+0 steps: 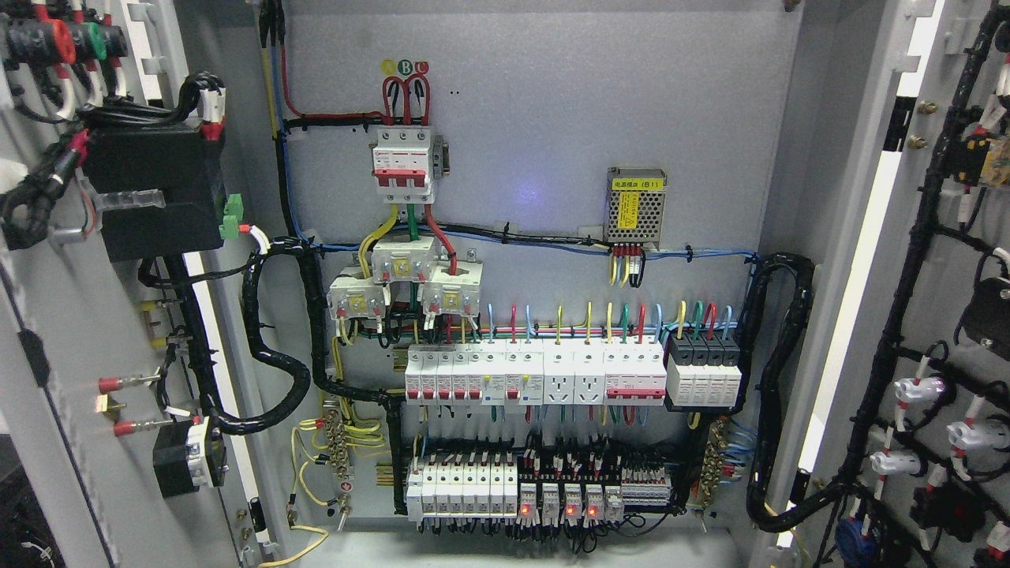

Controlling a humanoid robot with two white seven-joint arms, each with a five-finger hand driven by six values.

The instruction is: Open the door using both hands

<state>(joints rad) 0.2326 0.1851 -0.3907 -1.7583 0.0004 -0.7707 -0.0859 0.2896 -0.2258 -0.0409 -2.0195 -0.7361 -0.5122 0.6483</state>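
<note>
Left door [87,331]: swung wide open at the picture's left, inner face showing, long axis upright, leaning slightly in this view.
Right door [939,315]: likewise open at the right edge, upright, its inner face carrying black cable looms.
Cabinet back panel [552,134]: fully exposed between the doors, facing the camera.
Breaker rows [536,375]: mounted across the panel's lower half, running left to right.
Fingers: neither hand shows, so their state cannot be told.

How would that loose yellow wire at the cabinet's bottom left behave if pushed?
The yellow wire is thin and lies in a slack curve, so it would probably flop aside easily. It looks light, though one end seems fastened, limiting its travel.
</note>
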